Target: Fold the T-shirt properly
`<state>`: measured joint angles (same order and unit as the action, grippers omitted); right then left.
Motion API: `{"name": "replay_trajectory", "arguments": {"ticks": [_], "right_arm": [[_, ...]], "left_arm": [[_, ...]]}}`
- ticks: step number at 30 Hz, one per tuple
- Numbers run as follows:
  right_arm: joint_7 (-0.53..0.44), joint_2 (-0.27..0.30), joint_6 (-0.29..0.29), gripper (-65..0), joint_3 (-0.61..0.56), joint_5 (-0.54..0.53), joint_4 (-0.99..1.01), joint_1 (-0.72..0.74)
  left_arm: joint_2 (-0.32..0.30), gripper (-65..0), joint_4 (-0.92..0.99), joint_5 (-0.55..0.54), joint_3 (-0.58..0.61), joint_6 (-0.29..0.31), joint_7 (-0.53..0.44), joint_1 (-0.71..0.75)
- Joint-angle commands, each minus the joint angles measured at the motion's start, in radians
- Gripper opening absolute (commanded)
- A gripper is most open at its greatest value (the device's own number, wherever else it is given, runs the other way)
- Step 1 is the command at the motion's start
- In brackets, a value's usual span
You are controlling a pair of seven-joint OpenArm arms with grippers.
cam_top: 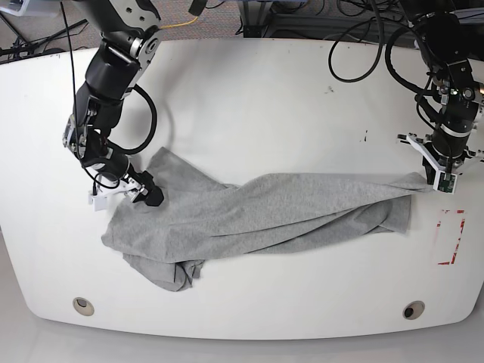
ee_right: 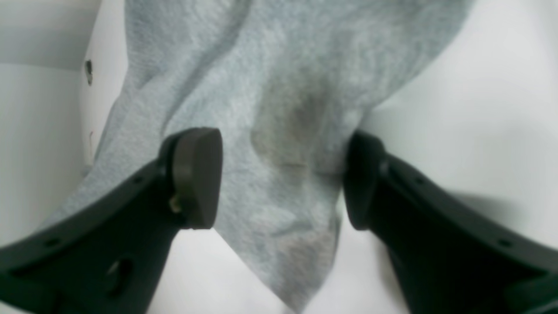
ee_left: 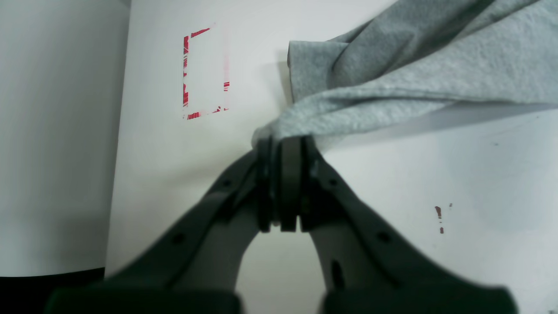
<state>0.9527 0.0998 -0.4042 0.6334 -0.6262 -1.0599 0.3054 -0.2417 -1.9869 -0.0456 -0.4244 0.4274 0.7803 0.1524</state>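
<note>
At nine o'clock your right gripper (cam_top: 144,195) spreads wide over the soft, light T-shirt (cam_top: 257,215) bunched mid-table, likely to sag and slide, so take hems or shoulders, while at three o'clock your left gripper (cam_top: 435,180) pinches its edge.

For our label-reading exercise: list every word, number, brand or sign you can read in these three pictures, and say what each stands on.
No readable text in any view.
T-shirt: plain grey cloth showing; no lettering visible.
Table: a red rectangular outline, a mark only, no characters.
Left gripper and right gripper: no labels to be seen.
</note>
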Motion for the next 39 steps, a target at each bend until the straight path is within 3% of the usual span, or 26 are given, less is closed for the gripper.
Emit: {"name": "replay_trajectory", "arguments": {"ticks": [1,7,11,19,25,33,39], "right_arm": [[-0.027,0.011,0.015,-26.3,-0.002,-0.002,-0.012,0.036],[-0.047,0.01,0.067,-44.7,-0.002,-0.002,-0.012,0.042],[-0.047,0.01,0.07,-64.5,-0.004,-0.001,-0.012,0.042],[-0.047,0.013,0.07,-65.0,-0.004,-0.002,-0.021,0.033],[-0.045,0.018,0.07,-65.0,-0.011,-0.001,-0.194,0.005],[-0.061,0.147,0.064,-65.0,-0.116,-0.002,-0.305,0.011],[-0.105,0.252,0.066,-65.0,-0.263,-0.002,-0.403,0.041]], "left_arm": [[-0.014,-65.0,-0.018,-0.004,-0.003,-0.008,-0.022,-0.012],[-0.014,-65.0,-0.018,-0.004,-0.003,-0.008,-0.022,-0.014],[-0.014,-65.0,-0.018,-0.004,-0.003,-0.008,-0.022,-0.014],[-0.014,-65.0,-0.016,-0.006,0.019,-0.008,-0.022,-0.026],[-0.012,-65.0,-0.016,-0.006,0.063,-0.009,-0.022,-0.087],[0.06,-65.0,-0.015,0.002,0.111,-0.011,-0.022,-0.216],[0.063,-65.0,-0.013,0.002,0.175,-0.012,-0.019,-0.294]]}}
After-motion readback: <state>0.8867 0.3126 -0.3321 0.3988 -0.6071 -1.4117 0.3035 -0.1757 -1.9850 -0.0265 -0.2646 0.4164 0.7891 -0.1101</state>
